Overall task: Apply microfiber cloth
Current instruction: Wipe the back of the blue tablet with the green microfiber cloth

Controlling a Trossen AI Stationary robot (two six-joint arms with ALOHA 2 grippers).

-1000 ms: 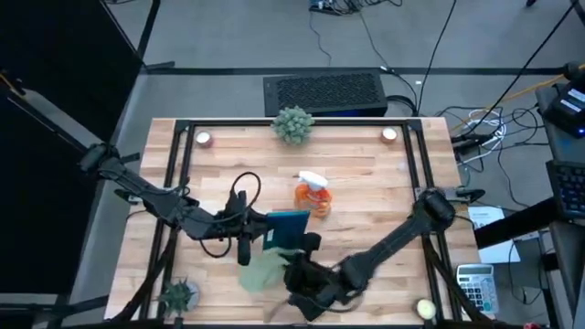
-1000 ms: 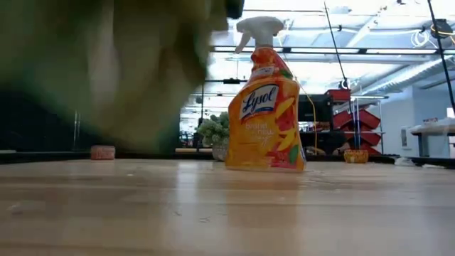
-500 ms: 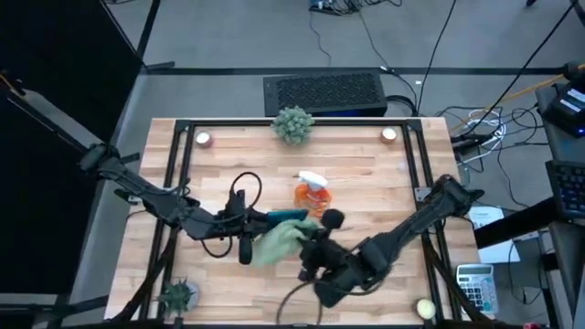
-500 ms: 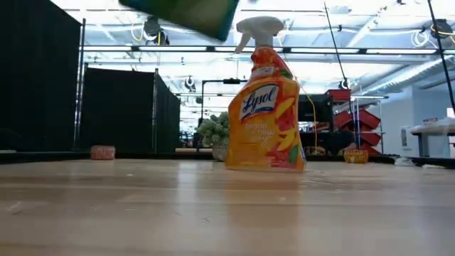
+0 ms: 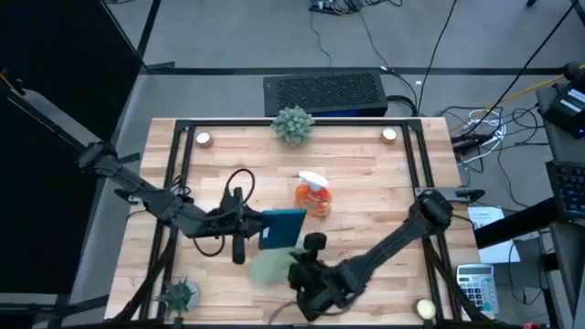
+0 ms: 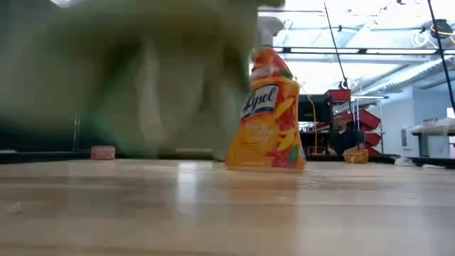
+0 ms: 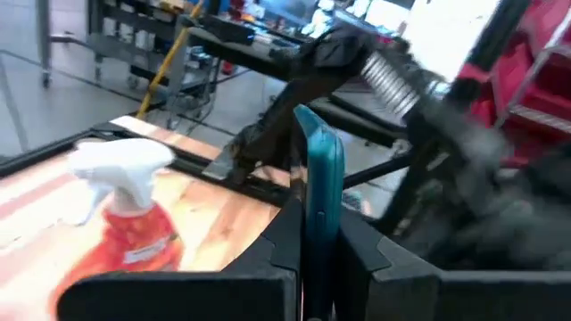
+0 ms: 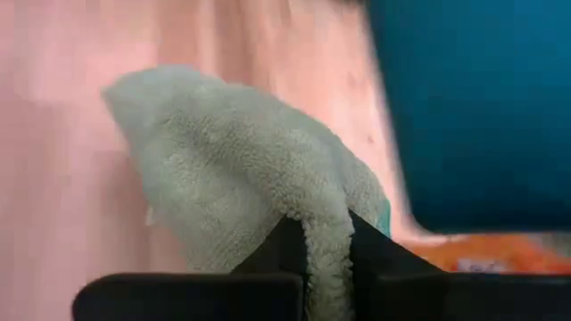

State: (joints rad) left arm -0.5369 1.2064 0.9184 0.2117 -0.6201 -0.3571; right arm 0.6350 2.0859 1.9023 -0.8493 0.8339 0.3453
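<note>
A flat teal slab (image 5: 281, 228), phone-like, hangs in the air at the table's middle, with my left gripper (image 5: 259, 231) shut on it. In the left wrist view it shows edge-on (image 7: 318, 174). Just on its near side is the pale green microfiber cloth (image 5: 268, 267), bunched, with my right gripper (image 5: 291, 271) shut on it. The right wrist view shows the cloth (image 8: 250, 169) beside the slab (image 8: 473, 107). Close to the low camera, the cloth (image 6: 135, 71) fills the picture's upper left as a blur. My left gripper pinches the slab's two flat faces near its left edge (image 7: 314, 234) between its two fingers, coming level from the table's left. The slab is lifted clear of the table and stands on edge. My right gripper pinches a bunched fold of the cloth (image 8: 326, 254) between its two fingers, coming from the table's right. The rest of the cloth spreads slack beyond the fingertips. I cannot tell whether it touches the table.
An orange spray bottle (image 5: 313, 194) stands just beyond the slab. At the far edge sits a round plant (image 5: 292, 123), with small round things (image 5: 203, 138) (image 5: 389, 134) at both far corners. A spiky plant (image 5: 178, 294) is at the near left corner. Black frame rails (image 5: 174, 183) border the table.
My right gripper has swept the cloth toward the table's far edge, up against the slab, and then back toward the near edge. The cloth now lies off the slab on its near side, close in front of the low camera.
</note>
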